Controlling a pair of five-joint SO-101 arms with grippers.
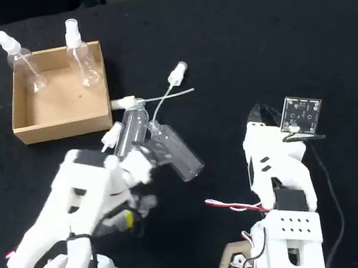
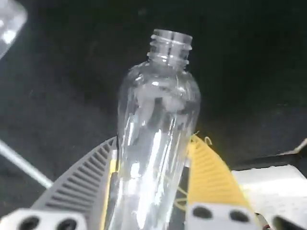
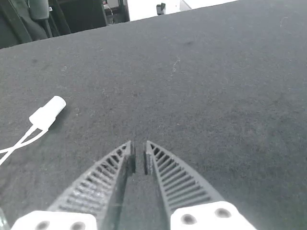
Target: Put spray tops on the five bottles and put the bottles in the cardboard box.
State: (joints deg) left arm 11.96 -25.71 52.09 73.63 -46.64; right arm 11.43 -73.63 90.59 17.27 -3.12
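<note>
Now | your left fingers (image 2: 208, 172) clamp the uncapped bottle (image 2: 158, 120) near the cardboard box (image 1: 64, 129) | right fingers (image 3: 170, 177) nearly together over table (image 3: 216, 72) by spray top (image 3: 47, 114) | risk: slick bottle twists when you press top in

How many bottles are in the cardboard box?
2. The first bottle stands in the cardboard box's far left corner, the second bottle in its far right corner; both carry spray tops. None seems hidden.

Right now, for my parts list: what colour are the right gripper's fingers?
Grey, ribbed fingers; best in the right wrist view.
</note>
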